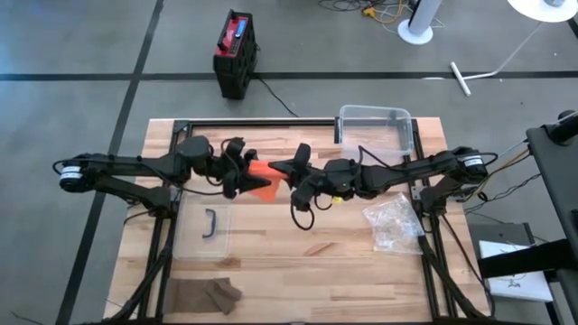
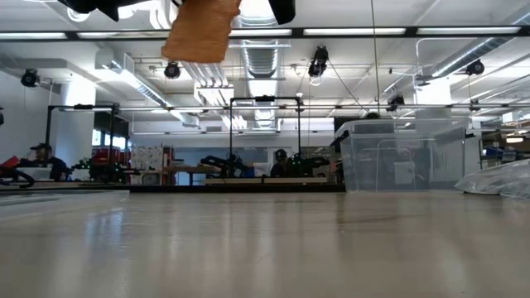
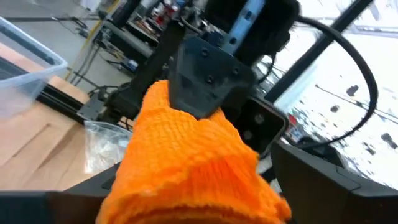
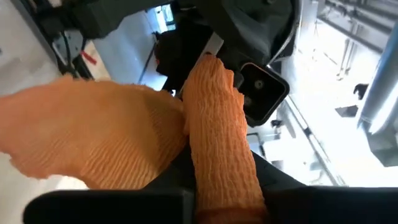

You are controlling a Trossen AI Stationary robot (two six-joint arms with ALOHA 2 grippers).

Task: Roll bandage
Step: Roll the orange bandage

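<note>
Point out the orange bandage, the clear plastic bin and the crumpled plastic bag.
orange bandage [image 1: 260, 178]: high view, middle of the cloth held up between both grippers.
clear plastic bin [image 1: 375, 115]: high view, its far rim.
crumpled plastic bag [image 1: 392, 222]: high view, its middle.

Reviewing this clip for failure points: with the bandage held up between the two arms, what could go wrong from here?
1. The left gripper looks open around the orange bandage, so only the shut right gripper may hold it; the roll could loosen.
2. The bandage hangs well above the table; if dropped, it may unroll.
</note>
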